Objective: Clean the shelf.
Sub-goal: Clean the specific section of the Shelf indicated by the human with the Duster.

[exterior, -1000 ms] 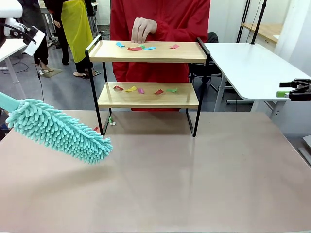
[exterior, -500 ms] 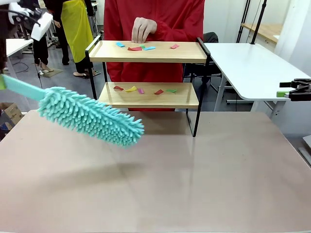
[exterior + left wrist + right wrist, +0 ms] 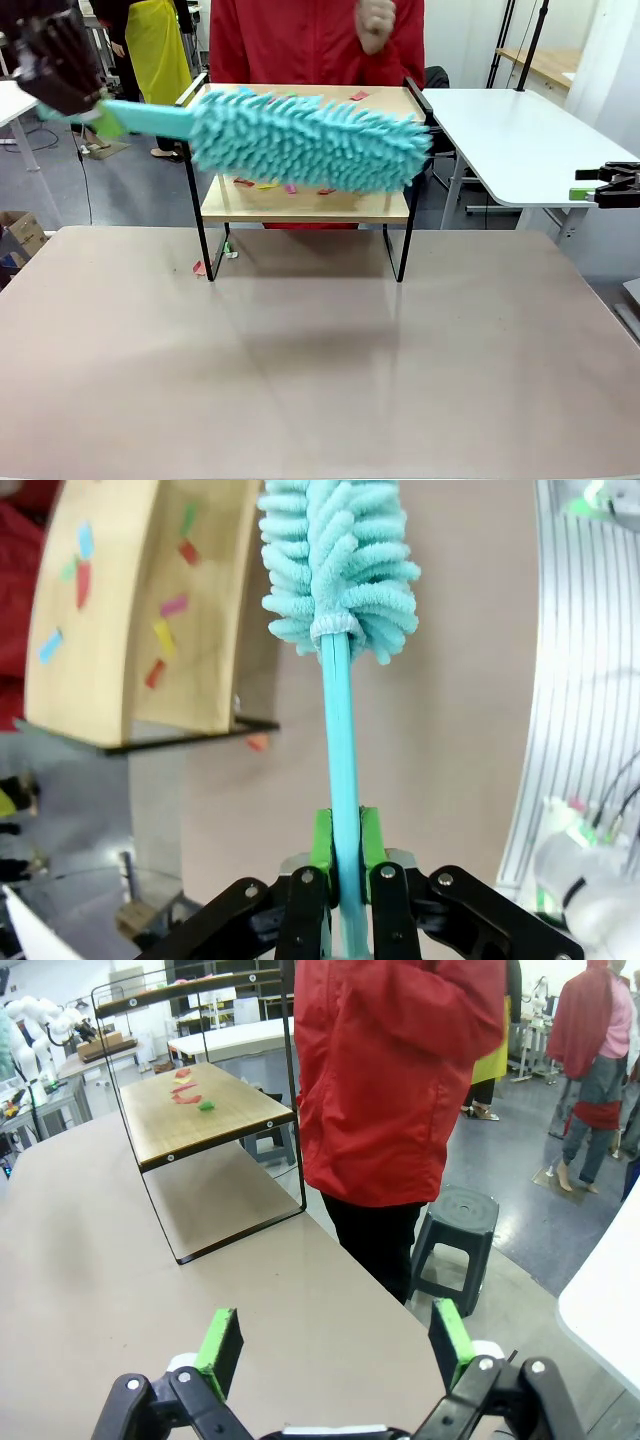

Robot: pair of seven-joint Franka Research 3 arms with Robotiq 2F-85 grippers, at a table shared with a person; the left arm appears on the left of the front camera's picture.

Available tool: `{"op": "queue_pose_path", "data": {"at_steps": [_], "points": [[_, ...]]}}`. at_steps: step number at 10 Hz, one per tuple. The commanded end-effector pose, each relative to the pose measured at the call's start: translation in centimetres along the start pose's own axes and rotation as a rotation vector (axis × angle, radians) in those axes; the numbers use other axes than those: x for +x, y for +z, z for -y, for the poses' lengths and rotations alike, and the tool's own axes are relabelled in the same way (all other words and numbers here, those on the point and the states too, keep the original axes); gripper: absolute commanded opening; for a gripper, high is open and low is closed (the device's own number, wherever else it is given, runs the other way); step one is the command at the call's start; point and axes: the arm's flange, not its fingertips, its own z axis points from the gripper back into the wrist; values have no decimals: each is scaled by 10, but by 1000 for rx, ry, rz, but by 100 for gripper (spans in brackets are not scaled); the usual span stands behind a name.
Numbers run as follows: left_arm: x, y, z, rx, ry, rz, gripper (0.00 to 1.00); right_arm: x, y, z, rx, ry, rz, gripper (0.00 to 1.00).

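**Fig.** Left gripper [image 3: 341, 845], pads pinching the handle of a turquoise duster [image 3: 310, 140]. The fluffy head lies across the front of the shelf [image 3: 300, 208] at top-board height; whether they touch cannot be told. The shelf stands at the far edge of the table [image 3: 320, 380], with coloured paper scraps [image 3: 358, 96] on both boards. Right gripper [image 3: 335, 1345], fingers spread and empty, hangs well apart to the right.

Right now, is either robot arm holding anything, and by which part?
The left gripper is shut on the teal duster, gripping its thin handle well back from the fluffy head. The right gripper is open and holds nothing.
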Motion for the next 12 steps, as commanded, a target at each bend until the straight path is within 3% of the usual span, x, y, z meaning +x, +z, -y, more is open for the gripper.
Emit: {"op": "queue_pose_path", "data": {"at_steps": [1,4,6,8,10,12], "points": [[32,9,11,57,25,72,13,2,-1,-2,1,3,4,100],[109,36,6,94,182,129,13,2,-1,-2,1,3,4,100],[168,47,2,81,375,120,13,2,-1,-2,1,3,4,100],[215,53,-10,226,604,75,13,2,-1,-2,1,3,4,100],[252,42,-17,265,752,56,13,2,-1,-2,1,3,4,100],[279,24,-21,280,820,55,13,2,-1,-2,1,3,4,100]]}}
